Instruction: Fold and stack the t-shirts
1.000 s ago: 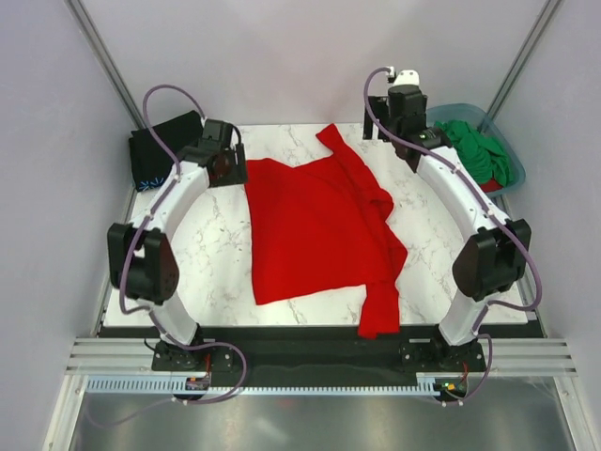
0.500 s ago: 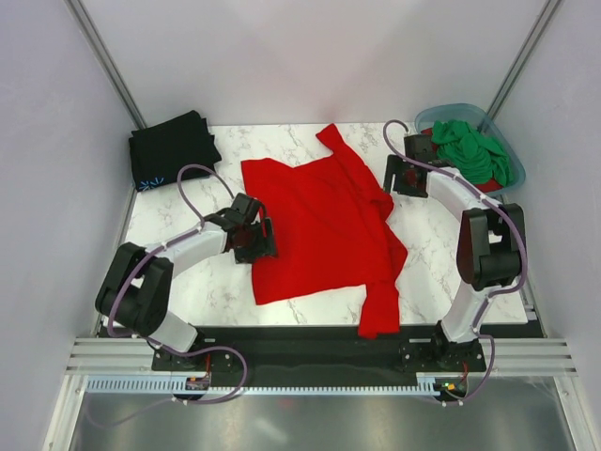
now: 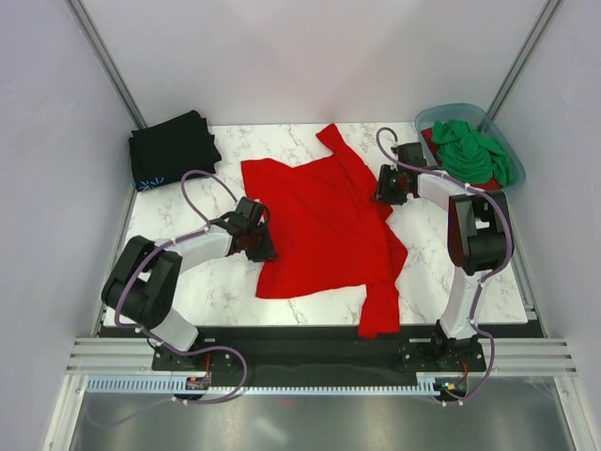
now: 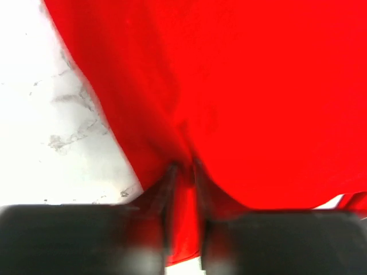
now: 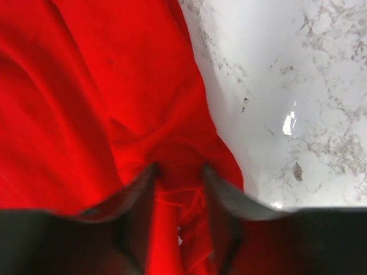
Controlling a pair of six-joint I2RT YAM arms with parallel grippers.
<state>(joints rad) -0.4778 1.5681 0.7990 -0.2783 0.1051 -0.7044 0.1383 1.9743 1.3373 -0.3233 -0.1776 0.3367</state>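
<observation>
A bright red t-shirt (image 3: 319,225) lies spread and rumpled in the middle of the marble table (image 3: 188,282), one sleeve hanging over the near edge. My left gripper (image 3: 266,246) is low at its left hem and shut on a fold of the red cloth (image 4: 258,86), pinched between the jaws (image 4: 183,166). My right gripper (image 3: 383,188) is down at the shirt's right edge, its jaws (image 5: 179,169) still closing round a bunched ridge of red cloth (image 5: 74,86). A folded black t-shirt (image 3: 171,146) with a light-blue mark lies at the back left. A green t-shirt (image 3: 474,150) is heaped in the tub.
The blue-grey plastic tub (image 3: 441,111) stands at the back right corner, with a bit of red cloth (image 3: 430,139) showing under the green one. Bare marble (image 5: 287,69) lies to the right of the red shirt. Walls close in on both sides.
Both arms swung down from the back of the table to the red shirt's left and right edges. The left gripper closed on cloth, the right is still closing, and the left hem has pulled inward slightly.
</observation>
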